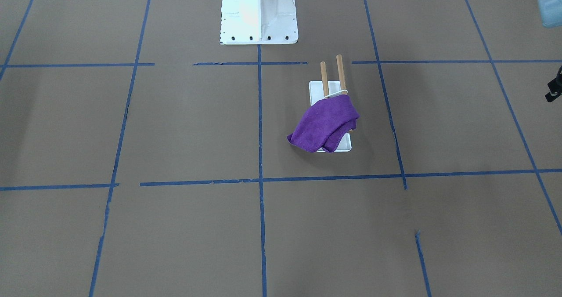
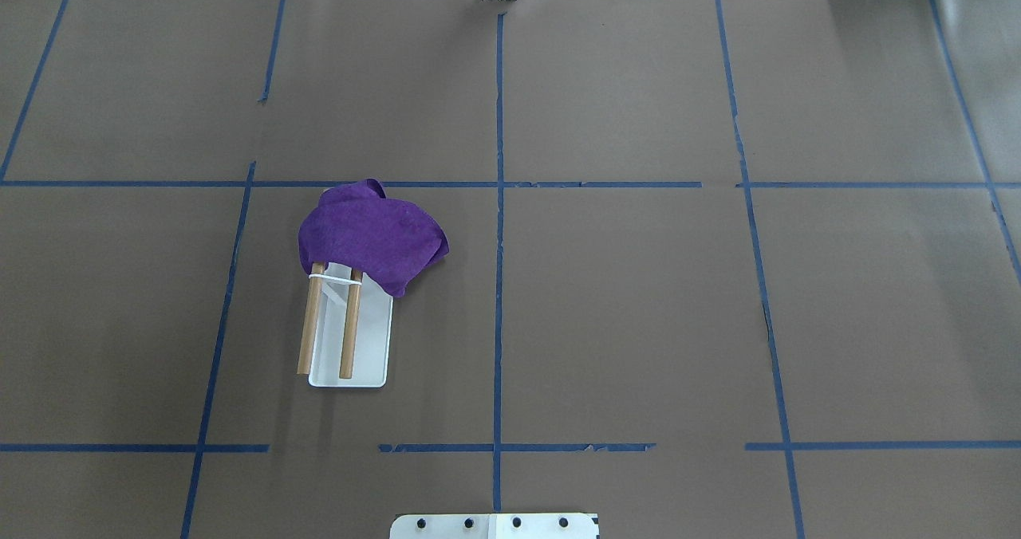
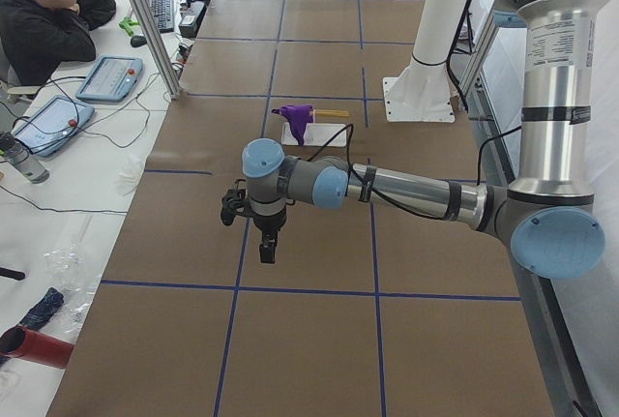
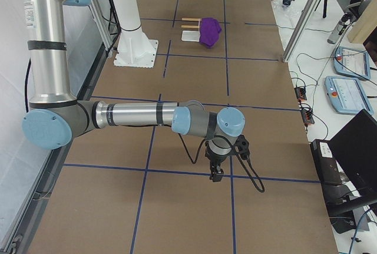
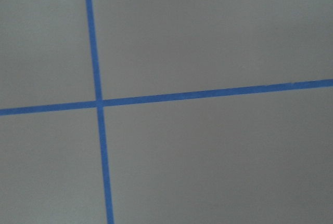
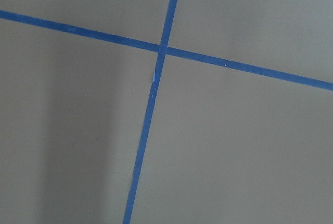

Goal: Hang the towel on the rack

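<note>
The purple towel [image 2: 371,236] lies bunched over the far end of the rack [image 2: 368,356], the end turned away from the robot. It covers the tips of the two wooden rods [image 2: 348,332] and spills past the white base on both sides. A thin white band [image 2: 335,280] crosses the rods just beside the towel's edge, and the near halves of the rods are bare. The rack stands on the robot's left half of the brown bench [image 2: 638,324], close to the centre blue tape line [image 2: 498,308] and well ahead of the white pedestal [image 1: 258,13]. The left gripper [image 3: 268,248] hangs pointing down above the bench, well apart from the rack and holding nothing visible. The right gripper [image 4: 216,174] hangs the same way on the opposite side. Whether either gripper is released or clenched cannot be told from these side views. Both wrist views show only bench surface and crossing tape.
</note>
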Available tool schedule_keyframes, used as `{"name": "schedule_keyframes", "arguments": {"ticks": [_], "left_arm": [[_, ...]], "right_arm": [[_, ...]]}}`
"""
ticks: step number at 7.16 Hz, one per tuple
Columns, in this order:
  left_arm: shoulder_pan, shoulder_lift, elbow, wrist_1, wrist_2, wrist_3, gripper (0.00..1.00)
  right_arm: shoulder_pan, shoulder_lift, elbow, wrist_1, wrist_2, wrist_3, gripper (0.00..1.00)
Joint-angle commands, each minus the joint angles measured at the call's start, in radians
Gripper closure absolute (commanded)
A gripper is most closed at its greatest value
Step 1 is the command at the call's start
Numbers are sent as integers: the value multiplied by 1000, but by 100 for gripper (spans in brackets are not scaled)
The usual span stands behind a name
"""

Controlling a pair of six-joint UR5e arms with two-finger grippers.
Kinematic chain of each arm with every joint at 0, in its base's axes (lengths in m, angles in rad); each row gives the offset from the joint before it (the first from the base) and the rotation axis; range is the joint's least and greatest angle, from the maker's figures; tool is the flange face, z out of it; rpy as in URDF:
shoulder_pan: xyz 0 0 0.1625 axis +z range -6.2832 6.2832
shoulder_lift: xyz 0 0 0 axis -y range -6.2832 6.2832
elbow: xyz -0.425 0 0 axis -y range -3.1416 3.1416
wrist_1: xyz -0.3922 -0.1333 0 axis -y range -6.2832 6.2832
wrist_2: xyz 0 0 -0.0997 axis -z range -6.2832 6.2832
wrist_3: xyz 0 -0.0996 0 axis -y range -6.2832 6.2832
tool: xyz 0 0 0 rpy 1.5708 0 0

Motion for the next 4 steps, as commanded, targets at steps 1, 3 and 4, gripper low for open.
{"name": "schedule_keyframes", "arguments": {"ticks": [1, 3, 4], "left_arm": [[-68, 34, -14, 2, -95, 16, 0], [-82, 29, -14, 4, -91, 14, 0], [-84, 31, -20, 4, -91, 14, 0]], "right_arm": [[0, 3, 9, 3, -3, 57, 0], [-1, 3, 8, 1, -3, 59, 0], [-1, 3, 6, 1, -3, 61, 0]]}}
